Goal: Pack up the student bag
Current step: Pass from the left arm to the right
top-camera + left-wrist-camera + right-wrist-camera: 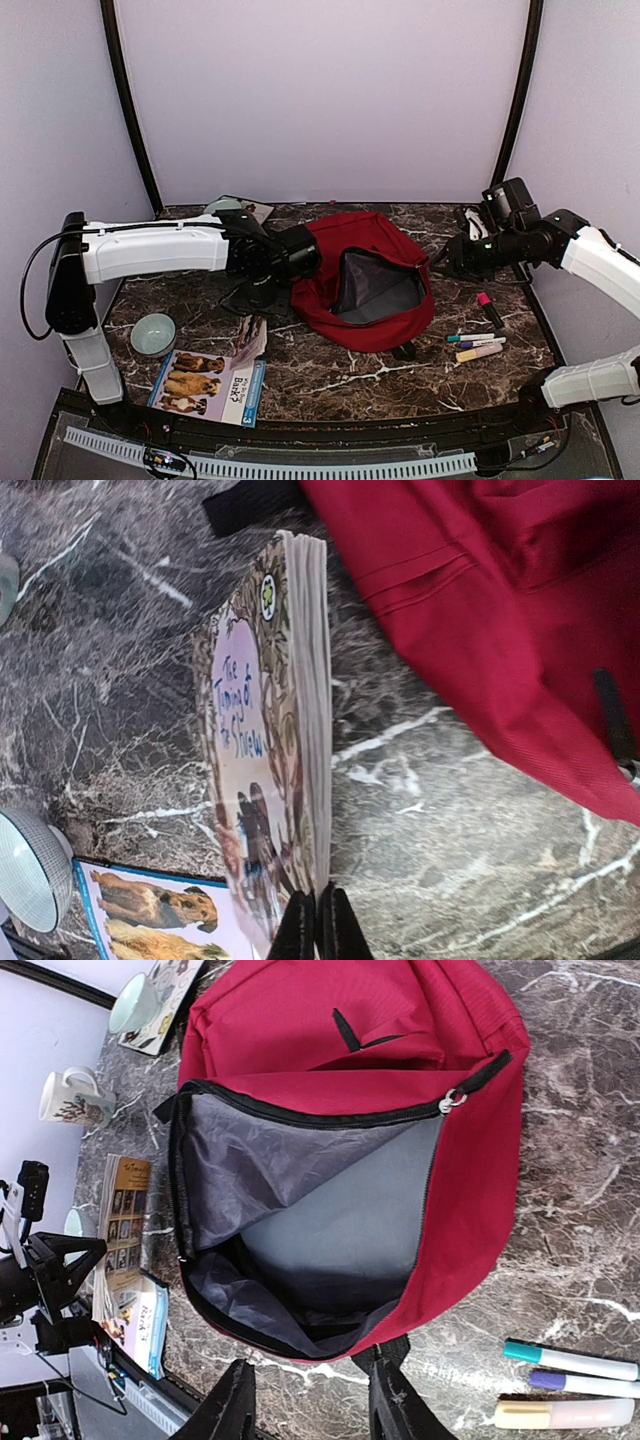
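We see a dark marble table with the student bag lying at its centre, a little toward the far edge. It is red and soft, and its main compartment is unzipped wide, showing grey lining. The left arm reaches in from the left edge to the bag's near-left side. The left gripper has its fingers clenched almost together on the lower edge of a paperback. The paperback hangs tilted above the table just beside the bag without touching it, and its cover reads "The Taming of the Shrew". The right arm comes in from the right edge. The right gripper hangs over the bag's right side with its fingers partly open, grasping nothing and touching nothing. Near the front-left corner a picture book of dogs lies flat, with the paperback's foot just above it. A pale green bowl sits by the left edge, next to that book. Between the bag and the right edge lie three markers side by side, with a pink-capped marker a little farther back. A mug stands near the far-left corner.
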### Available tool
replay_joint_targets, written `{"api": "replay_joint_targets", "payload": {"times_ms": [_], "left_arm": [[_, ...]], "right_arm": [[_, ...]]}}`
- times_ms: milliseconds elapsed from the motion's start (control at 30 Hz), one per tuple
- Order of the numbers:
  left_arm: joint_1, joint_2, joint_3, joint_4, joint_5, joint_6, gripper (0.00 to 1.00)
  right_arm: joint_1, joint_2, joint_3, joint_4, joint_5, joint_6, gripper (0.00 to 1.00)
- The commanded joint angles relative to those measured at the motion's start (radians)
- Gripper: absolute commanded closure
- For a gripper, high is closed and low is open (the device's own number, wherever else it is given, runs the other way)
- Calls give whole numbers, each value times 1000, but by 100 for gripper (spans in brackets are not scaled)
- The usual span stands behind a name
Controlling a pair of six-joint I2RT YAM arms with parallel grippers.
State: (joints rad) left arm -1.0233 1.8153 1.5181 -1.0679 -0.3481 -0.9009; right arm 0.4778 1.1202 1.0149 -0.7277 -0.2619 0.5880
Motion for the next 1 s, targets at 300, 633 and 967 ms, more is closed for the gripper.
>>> {"api": "replay_joint_targets", "payload": {"times_ms": [300,633,967], "left_arm": [[-62,-178,62,131,23,185,100],[-64,-256,184,253,181,371,100],[-64,-245,261,351,510,580,100]], "right_arm": [[51,48,78,108,-107,17,56],[144,109,146,222,-187,-47,36],[143,-42,52,373,-202,-415,31]]}}
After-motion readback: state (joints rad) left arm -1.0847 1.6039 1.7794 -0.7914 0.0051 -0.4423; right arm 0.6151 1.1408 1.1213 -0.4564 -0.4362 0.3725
